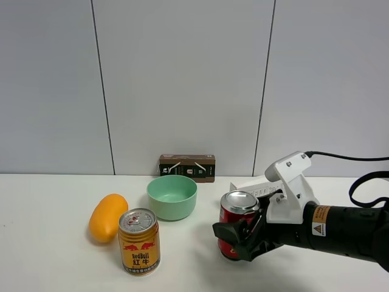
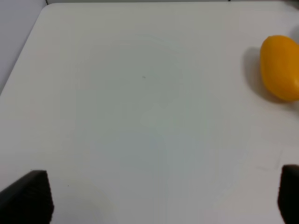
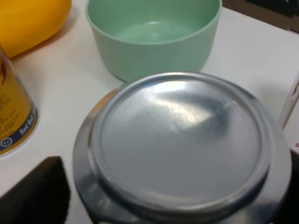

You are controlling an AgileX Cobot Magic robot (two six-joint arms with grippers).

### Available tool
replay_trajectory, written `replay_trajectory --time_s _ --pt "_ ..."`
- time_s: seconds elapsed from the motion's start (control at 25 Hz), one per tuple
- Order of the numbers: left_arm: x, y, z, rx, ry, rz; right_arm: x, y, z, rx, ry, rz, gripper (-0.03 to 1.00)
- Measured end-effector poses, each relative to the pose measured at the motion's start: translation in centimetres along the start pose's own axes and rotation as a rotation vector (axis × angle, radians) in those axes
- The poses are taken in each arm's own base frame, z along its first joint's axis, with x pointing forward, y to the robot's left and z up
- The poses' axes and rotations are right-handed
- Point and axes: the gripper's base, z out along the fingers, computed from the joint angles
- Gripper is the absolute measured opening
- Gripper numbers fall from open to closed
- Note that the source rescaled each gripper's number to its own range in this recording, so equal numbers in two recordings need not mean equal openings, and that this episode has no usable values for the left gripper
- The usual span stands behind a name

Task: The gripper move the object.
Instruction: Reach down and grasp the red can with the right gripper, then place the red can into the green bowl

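One upright red can, silver-topped, between the fingers of the right hand

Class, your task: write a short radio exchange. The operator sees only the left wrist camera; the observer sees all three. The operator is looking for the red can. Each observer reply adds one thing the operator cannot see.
Operator: I see only white table and a mango. Where is the red can?
Observer: In the high view it is right of the green bowl, between the right gripper's fingers.
Operator: Is it gripped?
Observer: The fingers flank it closely; whether they press on it cannot be told.
Operator: Anything near my mango?
Observer: An upright Red Bull can, just in front and right of it.
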Motion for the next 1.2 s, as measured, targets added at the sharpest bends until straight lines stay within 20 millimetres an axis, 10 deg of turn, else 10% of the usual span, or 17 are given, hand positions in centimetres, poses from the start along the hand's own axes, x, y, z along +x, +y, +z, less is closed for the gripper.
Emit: replay_trajectory --time_s 0.16,0.68,1.2 --pt "0.0 0.0 0.0 0.0 0.0 0.0 0.0 0.0 0.0 0.001 0.0 -0.001 0.0" --pt "0.0 0.0 0.0 0.0 0.0 -0.001 -0.6 -0.1 -0.3 0.004 0.016 -0.017 0.0" --pt "0.0 0.0 0.0 0.0 0.0 0.0 -7.1 -0.7 -2.4 0.067 -0.048 -0.072 0.0"
